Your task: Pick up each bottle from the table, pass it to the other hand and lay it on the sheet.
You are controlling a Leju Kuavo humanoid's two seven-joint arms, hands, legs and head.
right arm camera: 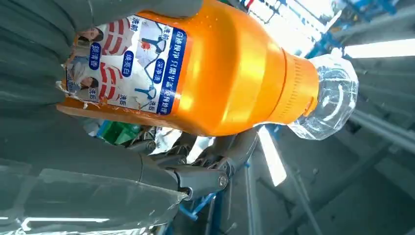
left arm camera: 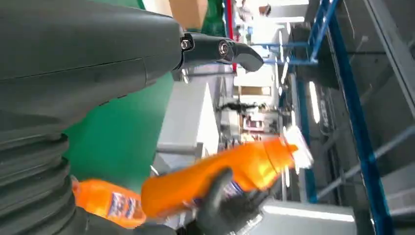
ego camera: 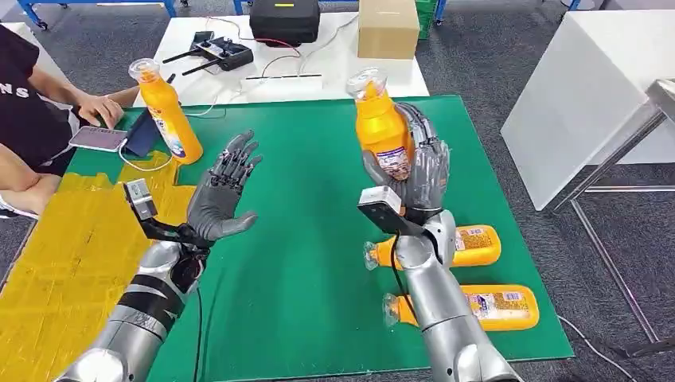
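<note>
Orange bottles: four; one held upright above the green mat (ego camera: 302, 263); two lying (ego camera: 470, 245) (ego camera: 493, 306) on the mat's right part; one standing (ego camera: 167, 115) at its far left corner
Right hand (ego camera: 418, 171): fingers wrapped around the held bottle (ego camera: 382, 127)
Left hand (ego camera: 223, 195): fingers spread, holding nothing
Yellow sheet (ego camera: 64, 270): one; left of the mat

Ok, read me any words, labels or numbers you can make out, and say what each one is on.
"洗前" and "洗后": label of the held bottle in the right hand.
Blue vertical strips on that label: Chinese characters, too small to read reliably.
Labels of the lying bottles: too small.
Shirt: partial letters "NS".
</note>
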